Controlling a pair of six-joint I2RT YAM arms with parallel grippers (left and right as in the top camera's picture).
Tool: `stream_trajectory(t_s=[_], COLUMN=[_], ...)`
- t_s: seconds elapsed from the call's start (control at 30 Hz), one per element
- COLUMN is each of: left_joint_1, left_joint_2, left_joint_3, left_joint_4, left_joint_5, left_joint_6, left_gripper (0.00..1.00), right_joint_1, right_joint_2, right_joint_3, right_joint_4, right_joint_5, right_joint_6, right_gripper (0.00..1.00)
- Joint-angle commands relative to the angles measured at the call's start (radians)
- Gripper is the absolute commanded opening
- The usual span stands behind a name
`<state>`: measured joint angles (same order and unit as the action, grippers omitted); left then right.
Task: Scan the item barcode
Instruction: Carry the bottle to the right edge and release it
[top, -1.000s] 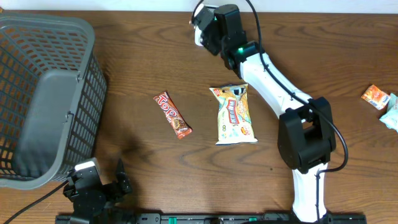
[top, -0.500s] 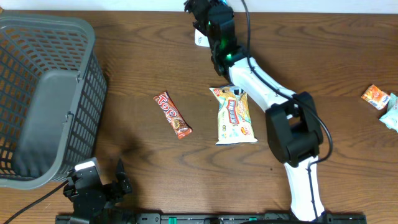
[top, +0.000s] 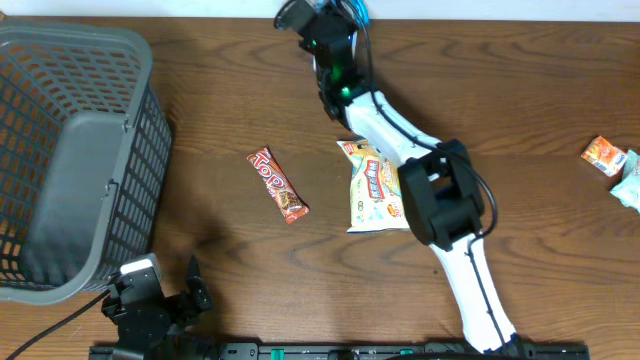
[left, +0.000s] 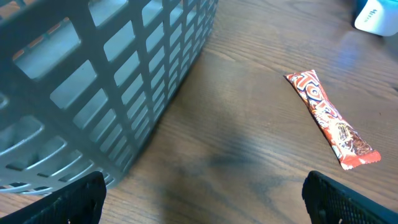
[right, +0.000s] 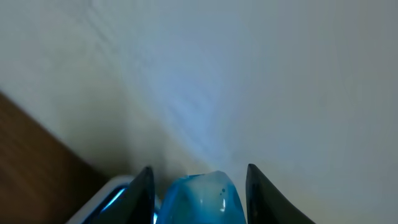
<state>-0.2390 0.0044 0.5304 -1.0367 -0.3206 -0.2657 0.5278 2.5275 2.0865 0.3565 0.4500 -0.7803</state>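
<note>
I see a dark wooden table (top: 230, 90) from above. My right arm reaches across it to the far edge, and its forearm passes over the upper right corner of a yellow snack bag (top: 372, 195) lying near the middle. The right gripper (right: 199, 171) sits at that far edge with its fingers clenched around a blue object (right: 199, 199). In the wrist view this fills the gap between them, with a pale wall (right: 249, 74) behind. I cannot tell for certain what the blue object is. To the left of the snack bag, and apart from it, a red candy bar (top: 278, 184) lies flat on the wood at a slant, its label up. A grey mesh basket (top: 140, 170) takes up the left side of the table. At the far right edge there is a small orange packet (top: 604, 155), with a pale packet (top: 630, 185) just beside it. My left gripper (left: 205, 199) waits at the near left corner, close to the basket wall, with its fingers spread wide and nothing between them. Its camera looks across bare wood toward the candy bar.
</note>
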Motion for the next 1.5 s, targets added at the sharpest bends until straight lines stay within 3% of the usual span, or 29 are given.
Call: stream_trajectory(t_s=[0.0, 0.07, 0.3, 0.53, 0.63, 1.0, 1.23, 1.47], left_joint_1=[0.002, 0.002, 0.002, 0.002, 0.002, 0.002, 0.002, 0.002], left_joint_2=[-0.002, -0.002, -0.002, -0.002, -0.002, -0.002, -0.002, -0.002], left_joint_3=[0.003, 0.003, 0.003, 0.003, 0.003, 0.003, 0.003, 0.003], left_joint_4=[0.001, 0.001, 0.001, 0.001, 0.001, 0.001, 0.001, 0.001], left_joint_5=[-0.013, -0.013, -0.013, -0.013, -0.013, -0.013, -0.013, -0.013], left_joint_6=[-0.002, -0.002, -0.002, -0.002, -0.002, -0.002, -0.002, -0.002], left_gripper=[0.98, 0.98, 0.98, 0.98, 0.99, 0.98, 0.98, 0.98], right_joint_1=[0.035, 0.049, 0.049, 0.040, 0.019, -0.183, -0.369, -0.572], right_joint_2=[0.070, 0.125, 0.125, 0.088, 0.043, -0.050, -0.050, -0.049], right_joint_3=[0.138, 0.190, 0.190, 0.190, 0.189, 0.189, 0.181, 0.103], right_joint_4=[0.007, 0.006, -0.007, -0.007, -0.069, -0.612, -0.984, -1.074], right_joint_5=[0.082, 0.101, 0.121, 0.185, 0.245, 0.482, 0.405, 0.351], right_joint_6=[-0.130, -0.232, -0.351, -0.395, -0.335, 0.016, 0.266, 0.351], right_gripper=[0.16, 0.16, 0.17, 0.15, 0.14, 0.11, 0.06, 0.11])
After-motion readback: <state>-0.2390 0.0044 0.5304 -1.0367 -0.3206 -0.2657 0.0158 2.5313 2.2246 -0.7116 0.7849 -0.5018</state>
